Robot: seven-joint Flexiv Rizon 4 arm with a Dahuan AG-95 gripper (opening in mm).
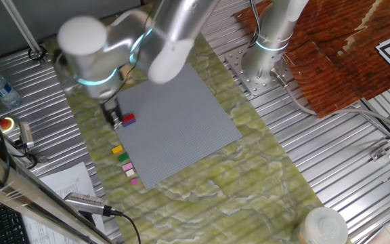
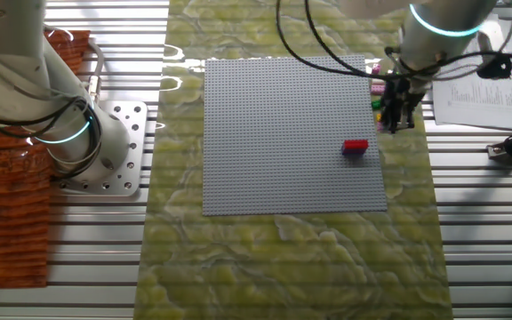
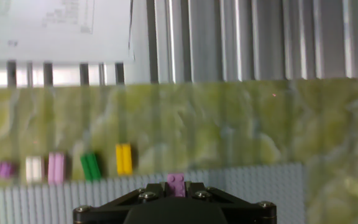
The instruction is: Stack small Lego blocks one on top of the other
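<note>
Between my jaws sits a small pink-purple Lego brick (image 3: 176,184), its studded top just showing above my black gripper (image 3: 174,198) body in the hand view; the jaws stand close together, clamped on it, though the fingertips themselves are hidden behind the housing.

Just beyond that held brick, on the green marbled mat (image 3: 229,124) beside the edge of the grey baseplate (image 3: 260,186), a row of loose bricks lies: a yellow brick (image 3: 123,158) nearest, then a green brick (image 3: 91,166), a pink brick (image 3: 56,167), a white brick (image 3: 34,168) and a purple brick (image 3: 4,169) at the far end. They sit side by side with small gaps, none stacked.

On the baseplate itself, well apart from that row, a red brick (image 2: 355,145) rests on top of a darker purple one. From the other fixed view my gripper (image 2: 396,111) hangs near the plate's edge, with this small stack a short way off toward the middle of the plate. From one fixed view the red brick (image 1: 128,118) lies just beside my fingers.

My arm (image 1: 134,41) reaches down over the mat with the wrist pointing the fingers roughly straight down at the table. A sheet of paper (image 3: 55,28) lies on the ribbed metal tabletop (image 3: 260,37) beyond the mat.
</note>
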